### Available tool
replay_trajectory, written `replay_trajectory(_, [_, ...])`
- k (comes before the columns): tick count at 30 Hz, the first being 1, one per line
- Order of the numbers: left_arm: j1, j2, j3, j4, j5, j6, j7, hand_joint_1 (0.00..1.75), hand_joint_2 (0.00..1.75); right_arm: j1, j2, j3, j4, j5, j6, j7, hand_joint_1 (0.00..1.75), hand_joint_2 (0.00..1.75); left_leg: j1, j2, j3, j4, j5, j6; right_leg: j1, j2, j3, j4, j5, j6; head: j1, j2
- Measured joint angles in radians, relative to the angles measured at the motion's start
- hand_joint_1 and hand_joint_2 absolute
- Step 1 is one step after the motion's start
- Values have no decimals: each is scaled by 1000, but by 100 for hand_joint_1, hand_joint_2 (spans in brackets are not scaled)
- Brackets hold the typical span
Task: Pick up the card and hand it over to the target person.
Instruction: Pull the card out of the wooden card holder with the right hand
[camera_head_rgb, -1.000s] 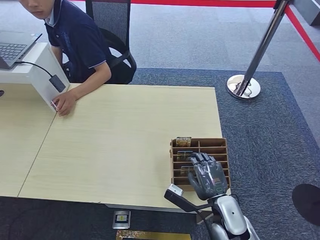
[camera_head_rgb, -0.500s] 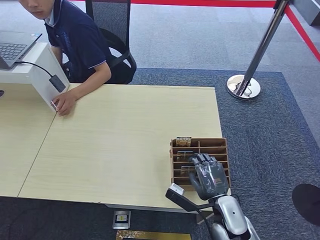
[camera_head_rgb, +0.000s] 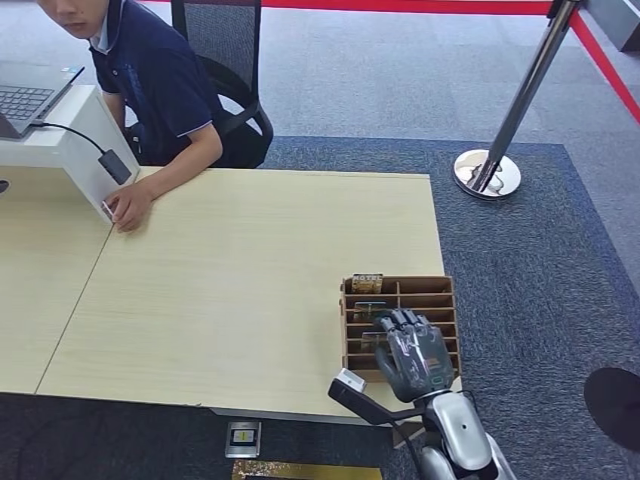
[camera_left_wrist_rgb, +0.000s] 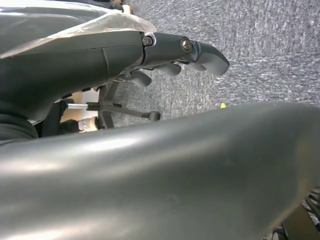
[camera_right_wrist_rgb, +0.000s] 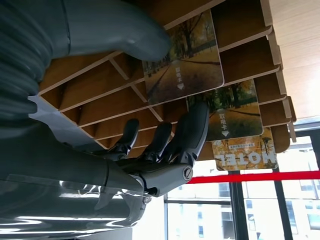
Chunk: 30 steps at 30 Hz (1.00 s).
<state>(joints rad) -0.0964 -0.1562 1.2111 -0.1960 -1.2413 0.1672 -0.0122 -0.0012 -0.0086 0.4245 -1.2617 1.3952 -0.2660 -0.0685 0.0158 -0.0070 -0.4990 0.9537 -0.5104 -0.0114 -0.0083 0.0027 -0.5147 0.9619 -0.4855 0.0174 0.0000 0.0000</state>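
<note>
— Where was the card (camera_right_wrist_rgb: 182, 59) found?

— It was seen standing in a slot of the wooden rack (camera_head_rgb: 441, 290), which was set at the table's (camera_head_rgb: 249, 270) five o'clock corner. Two more cards were slotted behind it, and one marked HOTEL (camera_right_wrist_rgb: 245, 155) was farthest.

— Was it gripped?

— The right hand (camera_head_rgb: 411, 352) was placed over the rack's near slots. In the right wrist view the thumb (camera_right_wrist_rgb: 124, 27) was laid against the card's near face and the fingers (camera_right_wrist_rgb: 194, 127) were curled toward the far side, against the next card. Whether the card was actually pinched could not be told. The left hand (camera_left_wrist_rgb: 181, 52) was held over the carpet with nothing seen in it, its fingers loosely curled.

— What could be spoiled from here?

— Two cards might be caught together, since the fingers were set against the neighbour. The light rack could be dragged or tipped off the edge if the card were lifted askew. The person (camera_head_rgb: 151, 80), seated at eleven o'clock, was well apart, so a long reach would be demanded.
</note>
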Motion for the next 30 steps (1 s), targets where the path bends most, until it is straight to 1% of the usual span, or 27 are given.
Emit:
replay_trajectory(7, [0,0,-2,0,-3,-1,1,0,0,1,2,0,10,-1,1,1,75,175,0,0,0,0,0,0,0,0,0,0,0,0,0,0])
replay_trajectory(15, [-1,0,-5,0,-6,-2,3,0,0,-13,5,-29,31,-1,4,5,75,175,0,0,1,0,0,0,0,0,0,0,0,0,0,0])
replay_trajectory(24, [-1,1,-6,0,-8,-2,3,0,0,-18,14,-37,53,-1,4,3,75,175,0,0,1,0,1,0,0,0,1,0,1,0,0,0])
replay_trajectory(27, [0,1,-4,0,-6,0,5,0,0,-21,17,-37,59,1,4,2,82,175,0,0,1,0,0,0,0,0,1,0,0,0,0,0])
replay_trajectory(29, [0,0,-2,0,-4,1,5,0,0,-25,19,-38,66,2,4,0,90,175,0,0,1,0,1,0,0,0,1,0,1,0,0,0])
replay_trajectory(30, [0,0,-2,0,-4,2,5,0,0,-27,20,-38,69,2,5,-1,97,175,0,0,1,0,1,0,0,0,1,0,1,0,0,0])
